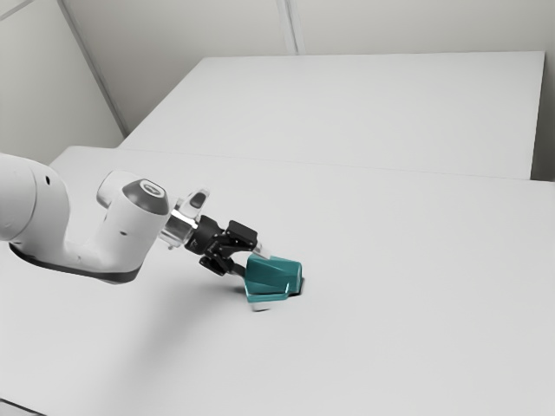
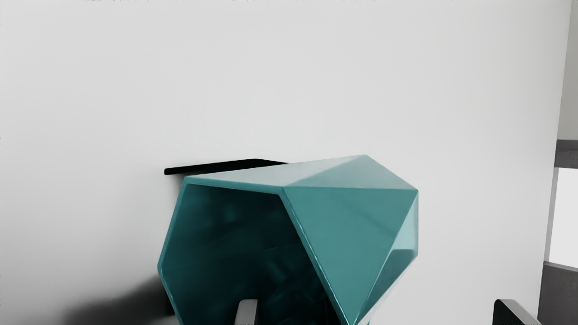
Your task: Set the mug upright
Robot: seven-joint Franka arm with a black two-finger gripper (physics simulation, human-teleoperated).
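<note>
no words, labels, brands, numbers or signs could be read. small round mark [image 1: 152, 189] sat on grey joint cap [image 1: 145, 204] of white arm [image 1: 121, 243], too small to make out.

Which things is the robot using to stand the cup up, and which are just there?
For the job:
- teal mug, tipped on its side
- gripper, fingers apart, one at the mug's open mouth

Just there:
- white table under the mug
- pale wall at the back
</note>
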